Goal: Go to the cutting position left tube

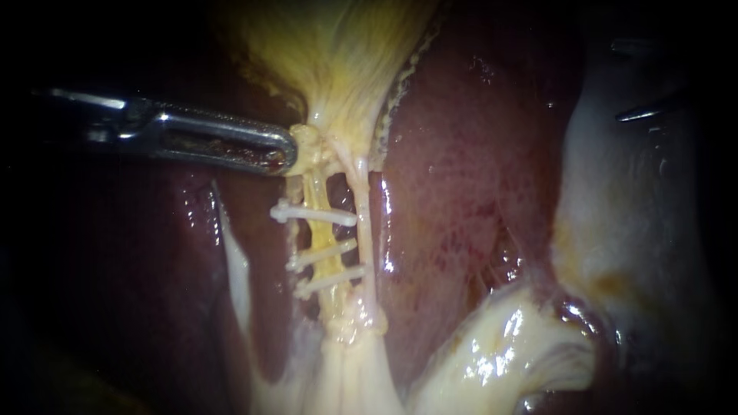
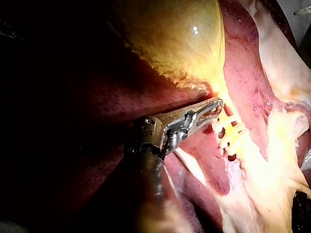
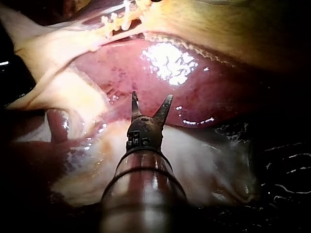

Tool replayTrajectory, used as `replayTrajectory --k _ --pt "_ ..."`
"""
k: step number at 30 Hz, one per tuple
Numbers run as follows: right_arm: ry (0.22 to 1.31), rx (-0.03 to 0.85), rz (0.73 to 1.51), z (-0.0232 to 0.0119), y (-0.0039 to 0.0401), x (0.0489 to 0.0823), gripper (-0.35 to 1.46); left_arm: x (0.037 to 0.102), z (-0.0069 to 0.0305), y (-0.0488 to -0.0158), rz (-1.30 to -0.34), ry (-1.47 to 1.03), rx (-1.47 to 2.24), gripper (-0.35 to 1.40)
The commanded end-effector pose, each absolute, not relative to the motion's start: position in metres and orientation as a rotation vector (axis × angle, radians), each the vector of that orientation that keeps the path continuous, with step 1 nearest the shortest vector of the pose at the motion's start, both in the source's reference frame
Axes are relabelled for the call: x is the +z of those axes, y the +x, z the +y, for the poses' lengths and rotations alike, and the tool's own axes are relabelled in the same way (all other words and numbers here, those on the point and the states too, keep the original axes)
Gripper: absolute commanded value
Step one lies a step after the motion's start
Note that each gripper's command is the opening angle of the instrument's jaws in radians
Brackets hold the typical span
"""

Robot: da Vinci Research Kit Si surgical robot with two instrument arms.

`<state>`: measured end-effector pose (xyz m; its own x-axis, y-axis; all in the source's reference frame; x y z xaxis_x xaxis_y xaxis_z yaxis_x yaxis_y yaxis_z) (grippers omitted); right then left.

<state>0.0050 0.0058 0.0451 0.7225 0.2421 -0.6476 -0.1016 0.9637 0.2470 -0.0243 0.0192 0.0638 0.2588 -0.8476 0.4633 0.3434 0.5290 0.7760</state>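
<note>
My left instrument (image 1: 286, 151) comes in from the left, its jaws shut on the pale knot of tissue at the gallbladder's neck (image 1: 311, 142). Below that grip run two tubes. The left tube (image 1: 317, 196) is yellow and carries three white clips (image 1: 323, 253) across it. The right tube (image 1: 363, 230) is thin, whitish and bare. My right instrument (image 3: 151, 95) hangs far off over the liver (image 3: 204, 92) with its two pointed blades open and nothing between them. In the endoscope view only a dark blade (image 1: 642, 113) shows at the upper right edge.
The yellow gallbladder (image 1: 330, 46) rises above the tubes. Dark red liver (image 1: 469, 177) lies between the tubes and my right instrument. Pale fatty tissue (image 1: 500, 353) bulges at the lower right, and a whitish fold (image 1: 638, 230) lines the right side.
</note>
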Motion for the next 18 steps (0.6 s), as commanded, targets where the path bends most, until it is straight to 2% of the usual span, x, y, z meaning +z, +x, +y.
replayTrajectory --k 1,9,18 --pt "0.2 0.191 0.741 0.0058 0.005 0.0451 1.36 0.0638 0.0192 -0.0242 -1.005 0.602 -0.876 -0.35" --pt "0.2 0.191 0.741 0.0058 0.005 0.0451 1.36 0.0636 0.0192 -0.0241 -1.005 0.603 -0.875 -0.35" --pt "0.2 0.191 0.741 0.0058 0.0051 0.0451 1.36 0.0615 0.0203 -0.0215 -1.003 0.605 -0.883 -0.35"
